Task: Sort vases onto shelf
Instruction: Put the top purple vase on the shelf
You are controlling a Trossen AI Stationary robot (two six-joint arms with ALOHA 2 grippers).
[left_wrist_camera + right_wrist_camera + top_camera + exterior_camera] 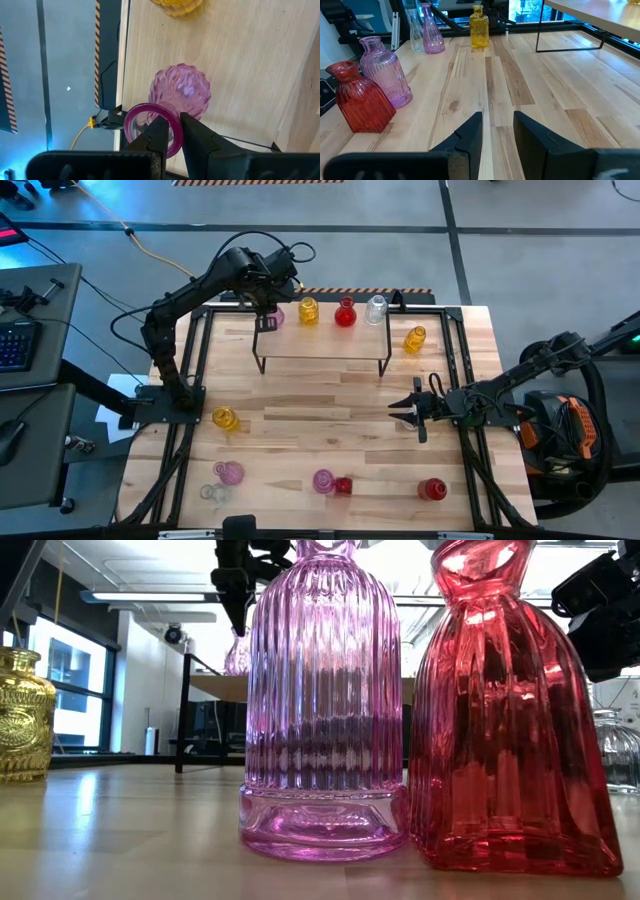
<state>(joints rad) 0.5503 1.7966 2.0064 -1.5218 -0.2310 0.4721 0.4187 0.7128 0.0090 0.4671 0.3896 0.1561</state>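
Observation:
The shelf (320, 345) stands at the far middle of the table, with a pink vase (277, 318), a yellow one (308, 310), a red one (345, 311) and a clear one (376, 309) in a row on its board. My left gripper (266, 308) hangs over the shelf's left end, shut on the pink vase (181, 90), which stands on its base on the board. My right gripper (408, 408) rests low over the table right of centre, open and holding nothing (497, 135). My left gripper pinches the pink vase's rim (176, 134) at one side of the mouth. One finger (159, 131) is inside the mouth and the other (196, 134) outside. The fingers come from above, pointing steeply down. The vase stands upright on the shelf board.
Loose vases stand on the table: yellow (415, 339) beside the shelf's right end, yellow (226, 418) at the left, pink (229, 472) and clear (212, 493) near left, pink (323, 480) and red (343, 485) near centre, red (432, 489) near right.

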